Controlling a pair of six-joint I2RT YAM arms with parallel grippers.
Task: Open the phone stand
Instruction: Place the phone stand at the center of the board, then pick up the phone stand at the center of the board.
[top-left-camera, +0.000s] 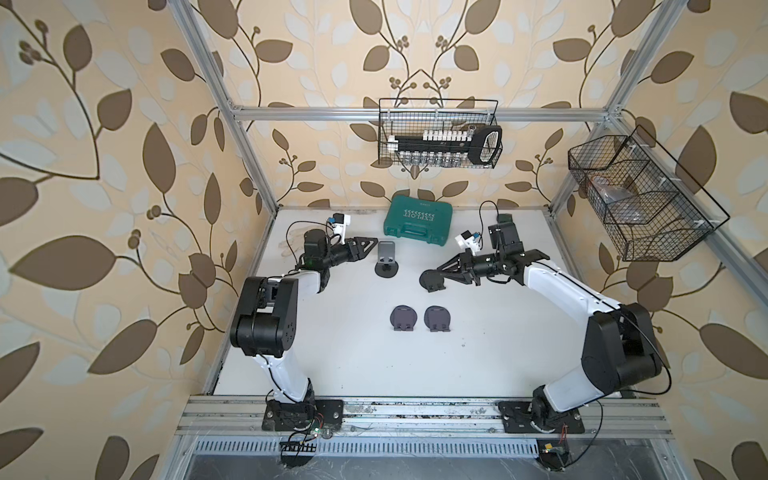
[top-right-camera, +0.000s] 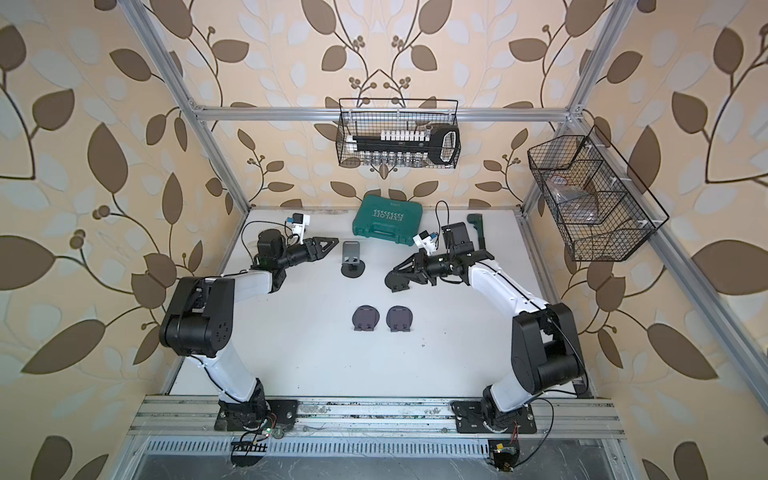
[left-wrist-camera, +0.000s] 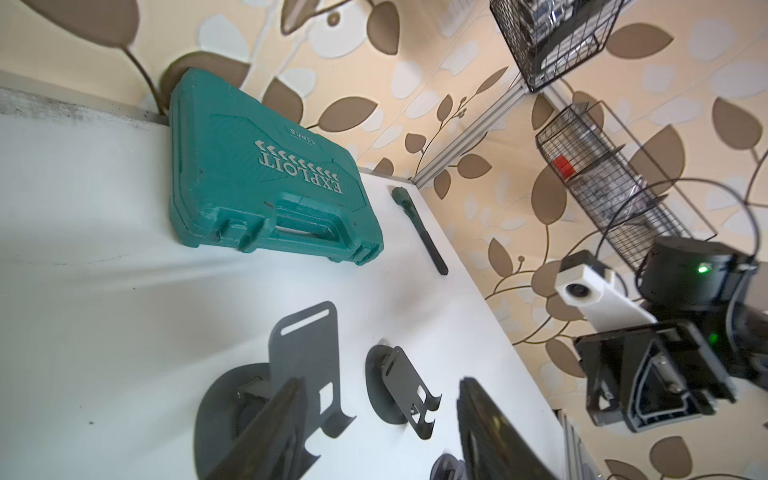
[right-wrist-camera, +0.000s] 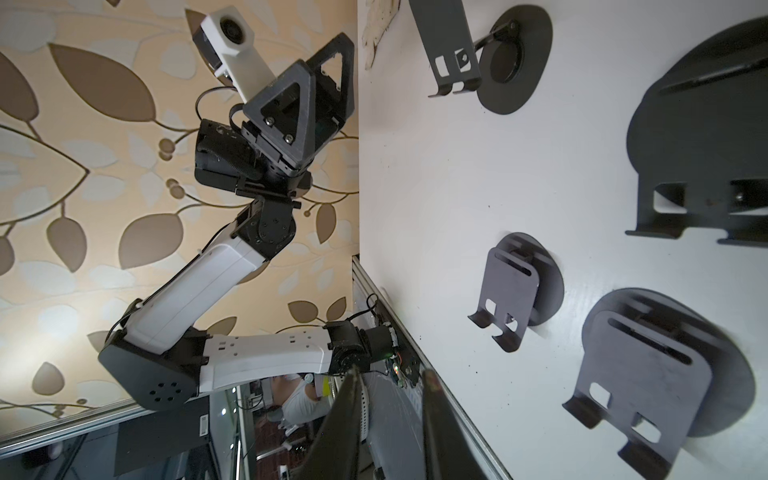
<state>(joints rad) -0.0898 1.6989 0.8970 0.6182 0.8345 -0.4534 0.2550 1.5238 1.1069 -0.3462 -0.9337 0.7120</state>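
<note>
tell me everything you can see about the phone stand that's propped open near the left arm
The open phone stand looks like dark grey sheet metal. A round flat base lies on the white table. A hinged arm props up a rounded back plate steeply, with a slot near its top and curled hooks at its bottom. It stands near the green case. The left end effector is beside it, jaws open, not gripping.

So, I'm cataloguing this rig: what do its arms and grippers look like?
The left arm and right arm have white links, black joints and black cables. The left gripper and right gripper each have black triangular cut-out fingers and a white wrist camera.
</note>
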